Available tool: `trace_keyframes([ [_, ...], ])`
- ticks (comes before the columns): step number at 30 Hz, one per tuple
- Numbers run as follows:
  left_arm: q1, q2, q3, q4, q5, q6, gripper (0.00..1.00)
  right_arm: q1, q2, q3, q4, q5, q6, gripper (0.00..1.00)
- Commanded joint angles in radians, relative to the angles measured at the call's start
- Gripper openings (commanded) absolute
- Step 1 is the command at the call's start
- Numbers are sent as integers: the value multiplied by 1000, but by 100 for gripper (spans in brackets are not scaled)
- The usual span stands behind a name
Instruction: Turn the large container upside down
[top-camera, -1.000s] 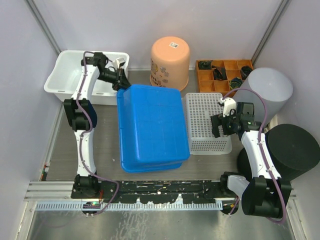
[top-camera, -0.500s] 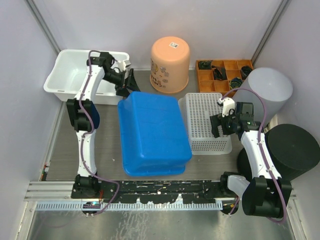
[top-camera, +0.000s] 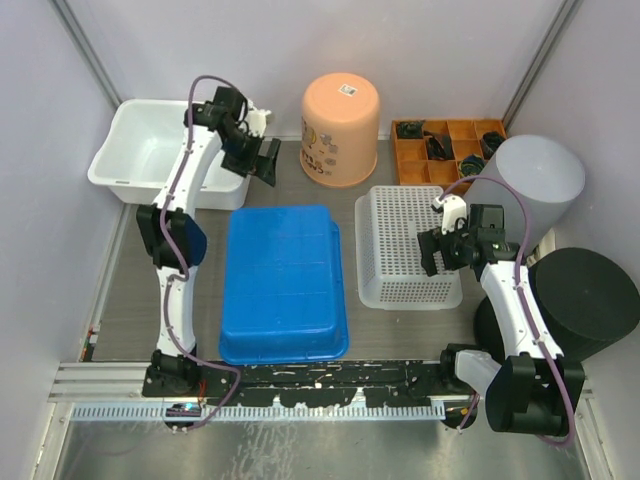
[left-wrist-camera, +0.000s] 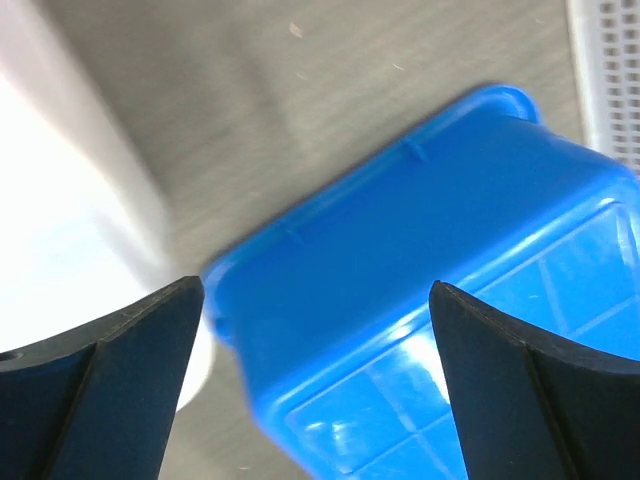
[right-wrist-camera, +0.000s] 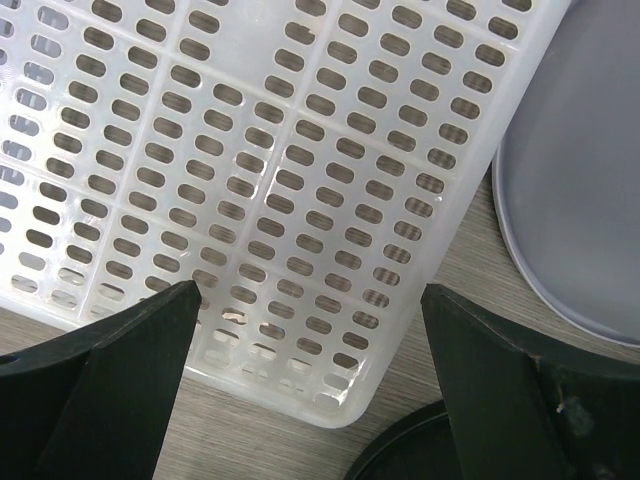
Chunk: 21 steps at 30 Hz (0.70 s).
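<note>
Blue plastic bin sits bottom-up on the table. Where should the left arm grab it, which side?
Likely the thin rim lip along the far short side of the blue plastic container, approached from above by the left end effector, open and closest to that edge. The ribbed base facing up looks too broad to span; the lip is the only narrow feature.

Blue container (top-camera: 283, 283), white perforated basket (top-camera: 408, 247)

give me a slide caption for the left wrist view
Open left gripper facing the overturned blue container, white bin alongside.
</note>
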Motion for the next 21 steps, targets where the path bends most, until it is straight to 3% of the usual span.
trace_keyframes([
  [1,42,-171,143,33,-243,261,99,12,-21,9,-3,-10,-15,100],
  [4,53,-303,126,-5,-286,481,99,19,-22,21,-17,-26,-18,100],
  [7,162,-438,9,13,-267,600,98,110,-56,72,-25,-3,-21,100],
  [12,401,-505,-85,-305,-82,717,97,237,86,364,-106,47,-97,100],
  [15,479,-668,-408,-335,-26,843,97,291,170,530,-104,34,-150,100],
  [16,478,-760,-596,-290,-49,868,98,317,203,584,-100,22,-159,100],
  [18,444,-878,-831,-202,-117,885,99,400,295,726,-114,14,-170,100],
  [21,371,-976,-1033,-115,-141,834,100,606,469,988,-161,45,-185,100],
])
